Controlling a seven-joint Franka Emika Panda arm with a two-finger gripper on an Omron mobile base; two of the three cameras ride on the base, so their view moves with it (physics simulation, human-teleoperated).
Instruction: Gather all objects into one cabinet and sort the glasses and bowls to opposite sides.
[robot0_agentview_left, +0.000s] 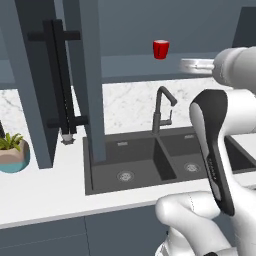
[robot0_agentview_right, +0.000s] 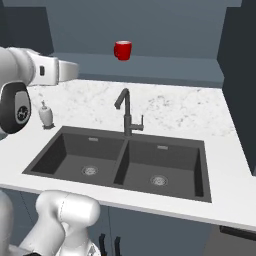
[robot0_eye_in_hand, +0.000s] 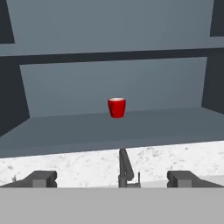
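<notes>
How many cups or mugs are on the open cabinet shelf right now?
1: a red cup stands upright on the shelf above the faucet. Cabinet parts outside the views may hold more.

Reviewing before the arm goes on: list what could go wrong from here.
1. The red cup stands alone, upright on the open cabinet shelf; a fast approach could tip it or push it deeper.
2. The faucet rises just below the open, empty claw, so dropping lower risks a strike.
3. The open door hangs left of the sink; a wide swing could hit it.
</notes>
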